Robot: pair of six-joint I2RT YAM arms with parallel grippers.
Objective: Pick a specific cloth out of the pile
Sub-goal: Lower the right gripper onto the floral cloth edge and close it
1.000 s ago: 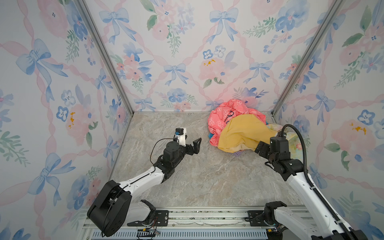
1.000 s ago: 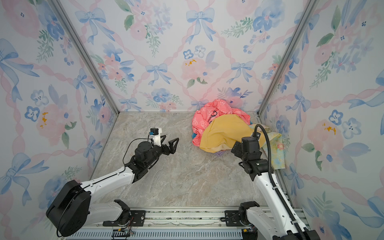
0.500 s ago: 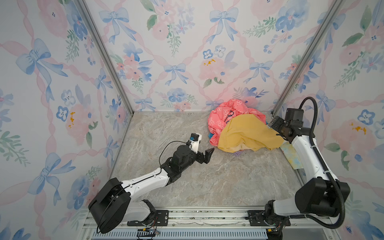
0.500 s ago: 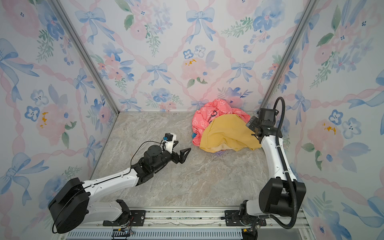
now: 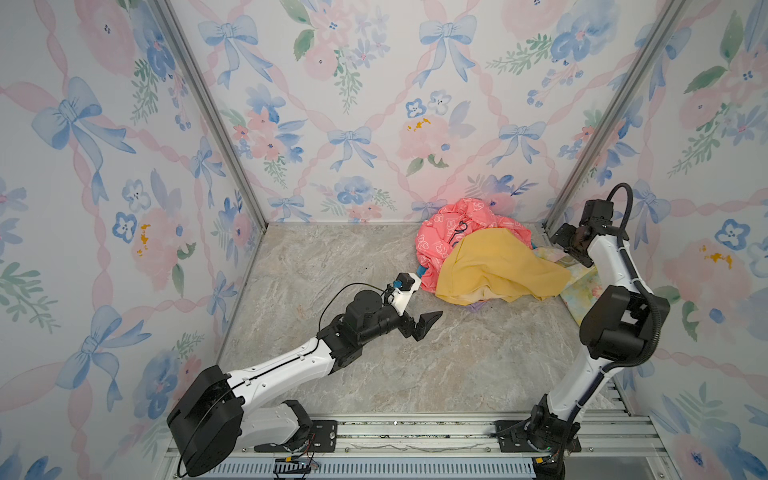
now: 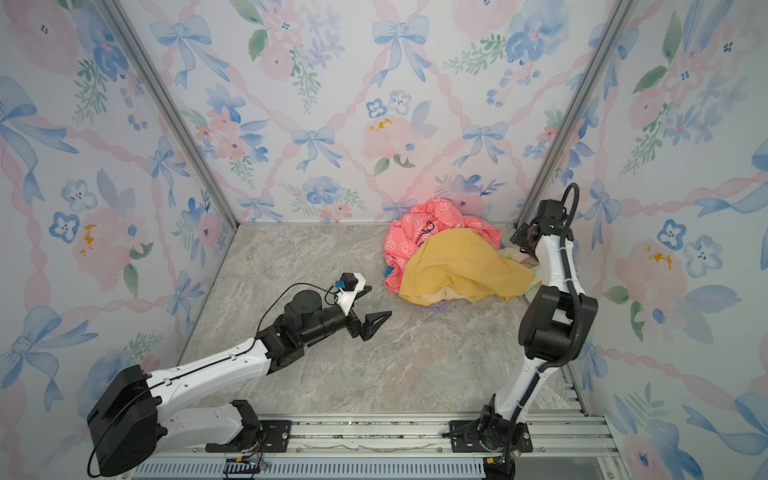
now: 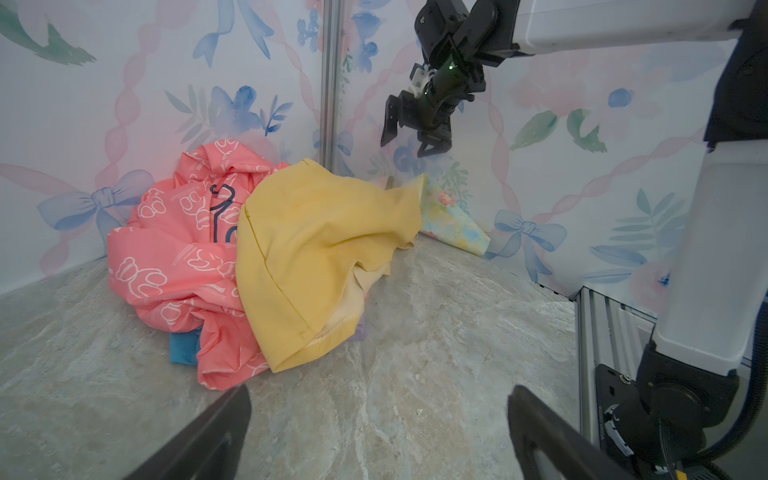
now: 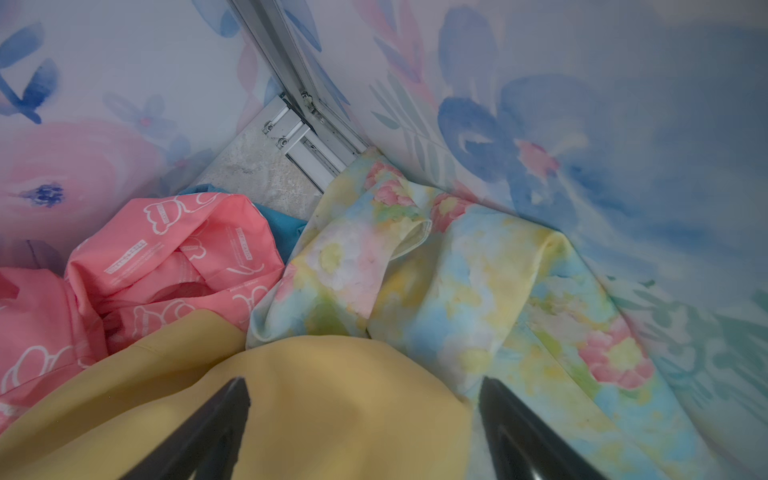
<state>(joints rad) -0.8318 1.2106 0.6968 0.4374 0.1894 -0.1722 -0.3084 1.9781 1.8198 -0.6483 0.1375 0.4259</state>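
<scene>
The pile (image 5: 478, 257) lies in the far right corner: a coral-pink printed cloth (image 5: 442, 239) and a mustard-yellow cloth (image 5: 498, 270) on top. The cloth (image 8: 478, 291), pastel with pink flowers, lies along the right wall, partly under the yellow one; it also shows in a top view (image 5: 582, 282) and in the left wrist view (image 7: 453, 220). My right gripper (image 5: 561, 243) (image 7: 411, 137) hangs open above the pile's back right end, its jaws (image 8: 361, 403) over the yellow cloth beside the pastel one. My left gripper (image 5: 426, 307) (image 6: 374, 305) is open and empty over bare floor (image 7: 378, 415), just short of the pile.
Wallpapered walls close in the back and both sides, with a metal corner post (image 5: 582, 145) right behind the pile. A blue cloth bit (image 7: 185, 347) and a lilac bit (image 5: 476, 306) poke out under the pile. A metal rail (image 5: 395, 436) runs along the front.
My right arm has swung from in front of the pile up and back into the far right corner, above the cloths. My left gripper has moved right, closer to the pile.
</scene>
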